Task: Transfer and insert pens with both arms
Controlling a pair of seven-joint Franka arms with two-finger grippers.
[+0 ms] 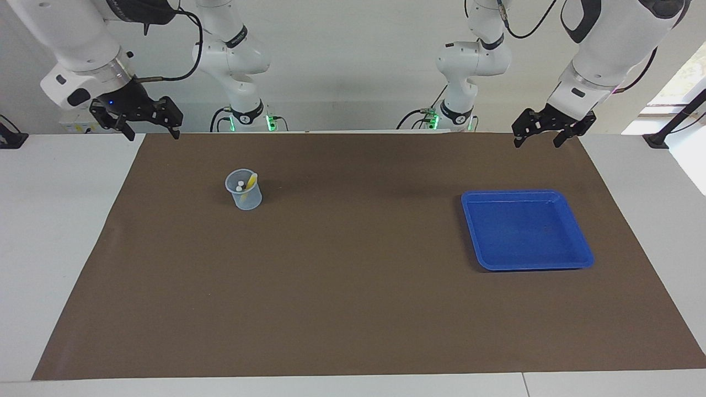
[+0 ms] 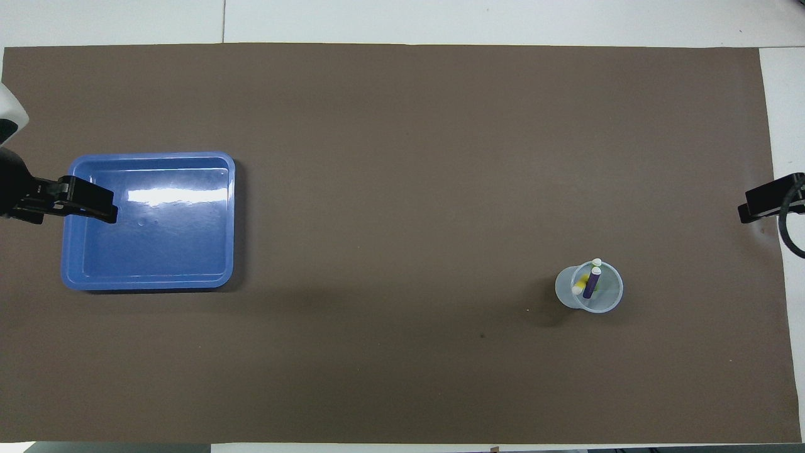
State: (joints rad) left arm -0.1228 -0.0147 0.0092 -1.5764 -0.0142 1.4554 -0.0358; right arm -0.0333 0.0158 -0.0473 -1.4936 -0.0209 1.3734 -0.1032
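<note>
Pens (image 1: 243, 183) upright in a clear cup (image 1: 243, 190) on the brown mat (image 1: 353, 286), tips up, toward the right arm's end. Right jaws (image 1: 150, 128) spread wide, empty, up over the mat's edge, closest to the cup. Lots of open mat in between. Blue tray (image 1: 573, 242) empty. Left jaws (image 1: 536, 135) spread too, waiting high above the tray.

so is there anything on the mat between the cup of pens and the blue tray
Nothing: between the cup and blue tray only bare brown mat shows, clearest in the overhead view.
</note>
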